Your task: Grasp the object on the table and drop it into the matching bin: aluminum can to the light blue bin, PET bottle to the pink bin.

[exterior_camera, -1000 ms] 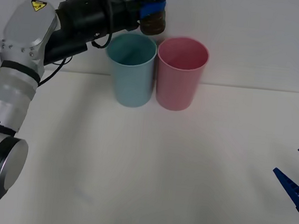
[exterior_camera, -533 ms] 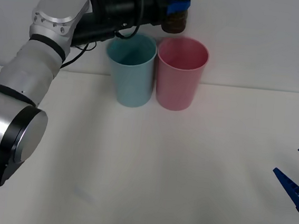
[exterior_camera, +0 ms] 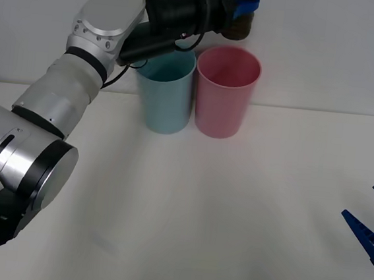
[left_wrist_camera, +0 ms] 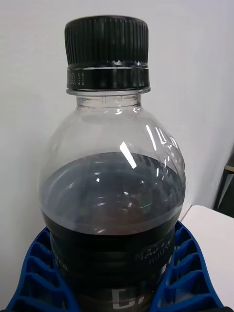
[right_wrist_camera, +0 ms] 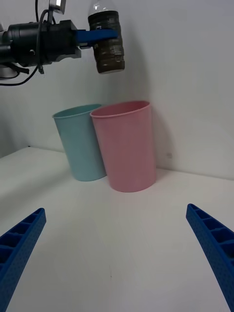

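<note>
Tabletop [exterior_camera: 234, 204] lies bare and white far beneath my left fingers, with no object left on it to pick up, so the grasp and the lift look done. Two bins stand touching side by side at its far edge: the light blue bin [exterior_camera: 167, 88] below my left forearm, and the pink bin [exterior_camera: 225, 91] almost directly under what I carry. My left gripper [exterior_camera: 243, 6] is raised above the bins, its blue ribbed fingers [left_wrist_camera: 187, 273] clamped around the dark-labelled belly of the PET bottle [left_wrist_camera: 111, 195], which stands upright with its black cap [left_wrist_camera: 107, 41] on top. In the right wrist view the bottle [right_wrist_camera: 107, 46] hangs clear above the pink rim, slightly toward the blue side of it. What remains, I judge, is a small shift to centre it over the pink mouth, then the release. My right gripper [right_wrist_camera: 117, 258] waits well above the table's right edge, fingers spread wide, holding nothing.
</note>
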`<action>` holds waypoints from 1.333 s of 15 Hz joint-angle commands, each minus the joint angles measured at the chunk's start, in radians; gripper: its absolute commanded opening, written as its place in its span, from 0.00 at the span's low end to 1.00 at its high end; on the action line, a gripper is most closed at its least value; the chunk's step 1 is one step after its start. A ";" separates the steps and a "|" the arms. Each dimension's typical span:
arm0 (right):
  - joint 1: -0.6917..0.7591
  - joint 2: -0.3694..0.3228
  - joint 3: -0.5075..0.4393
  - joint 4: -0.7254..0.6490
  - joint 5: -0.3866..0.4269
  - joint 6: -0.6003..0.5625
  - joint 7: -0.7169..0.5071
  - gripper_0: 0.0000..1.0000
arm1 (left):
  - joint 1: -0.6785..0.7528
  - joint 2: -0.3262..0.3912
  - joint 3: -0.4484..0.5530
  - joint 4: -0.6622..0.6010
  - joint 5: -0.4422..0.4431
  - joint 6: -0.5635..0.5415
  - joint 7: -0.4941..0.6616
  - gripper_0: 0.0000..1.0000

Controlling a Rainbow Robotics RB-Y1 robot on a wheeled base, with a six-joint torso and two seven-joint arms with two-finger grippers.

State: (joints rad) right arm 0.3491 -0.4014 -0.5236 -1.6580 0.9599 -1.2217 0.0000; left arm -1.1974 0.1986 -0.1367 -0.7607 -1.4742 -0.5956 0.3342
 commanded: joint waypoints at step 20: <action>0.000 0.000 0.000 0.000 0.000 0.000 0.000 1.00 | 0.001 0.053 -0.067 0.000 0.121 0.016 -0.004 1.00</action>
State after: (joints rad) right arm 0.3491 -0.4014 -0.5236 -1.6580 0.9599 -1.2217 0.0001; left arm -1.1957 0.2375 -0.2031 -0.7608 -1.3695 -0.5575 0.3309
